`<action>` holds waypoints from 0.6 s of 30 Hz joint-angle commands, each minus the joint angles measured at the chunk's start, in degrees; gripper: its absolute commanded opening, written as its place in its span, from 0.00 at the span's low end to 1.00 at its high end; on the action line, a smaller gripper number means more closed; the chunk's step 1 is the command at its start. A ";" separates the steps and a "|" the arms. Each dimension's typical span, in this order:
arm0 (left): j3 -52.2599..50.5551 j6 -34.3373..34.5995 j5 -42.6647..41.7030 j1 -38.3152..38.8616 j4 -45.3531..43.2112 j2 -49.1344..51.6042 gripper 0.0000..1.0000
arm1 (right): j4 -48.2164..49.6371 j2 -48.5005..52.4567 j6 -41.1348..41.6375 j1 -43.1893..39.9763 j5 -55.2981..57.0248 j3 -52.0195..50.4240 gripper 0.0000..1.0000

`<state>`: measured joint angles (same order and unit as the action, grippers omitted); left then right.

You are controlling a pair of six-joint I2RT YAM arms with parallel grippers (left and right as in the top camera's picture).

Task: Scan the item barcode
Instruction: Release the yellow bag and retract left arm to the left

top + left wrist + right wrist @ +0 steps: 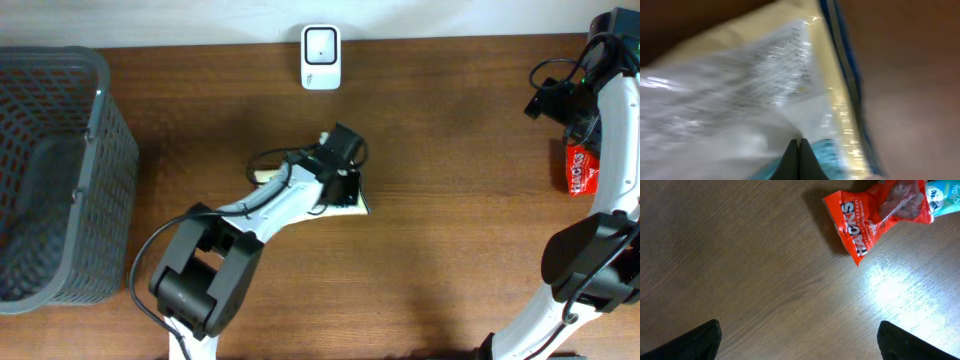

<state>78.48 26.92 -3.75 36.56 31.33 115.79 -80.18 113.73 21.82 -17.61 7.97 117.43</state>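
— closest to the lens is the left gripper (799, 150). its two tips are pressed together, right down on a clear-and-cream packet (755, 85) with a blue edge.
— is it holding the packet?
— can't tell. the tips meet with no gap, so a fold of film could be caught between them, or they may only rest on top. the wrist view is blurred.
— where does the packet lie?
— about the middle of the bench (460, 250), mostly hidden under the left arm in the overhead view. the scanner (321, 57) sits at the middle of the far edge, well apart from it.
— and the other arm?
— the right gripper (800, 342) is spread wide over bare wood, holding nothing. a red snack bag (875, 215) lies near the right edge, and a basket (50, 170) sits at the left edge.
— so which step?
— i'd judge the pick-up: getting a hold on the packet, with nothing shown to the scanner yet.
— next move?
— it calls for a sure pinch on the film, then a lift toward the far edge with the barcode side turned to the scanner's face. the wrapper looks slick, so it may slip.
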 commanded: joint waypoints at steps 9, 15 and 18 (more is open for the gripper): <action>4.00 -10.16 -2.12 0.55 8.04 -11.67 0.00 | 0.04 0.04 -0.39 -0.04 -0.04 0.11 0.99; 6.51 -9.42 -0.92 -5.22 13.99 -24.06 0.77 | 0.04 0.04 -0.39 -0.04 -0.04 0.11 0.99; 6.67 -9.42 -0.92 -9.31 17.11 -30.40 0.99 | 0.04 0.04 -0.39 -0.04 -0.04 0.11 0.99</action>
<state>84.23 17.80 -5.61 30.98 46.15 91.90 -80.18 113.73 21.82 -17.61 7.97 117.43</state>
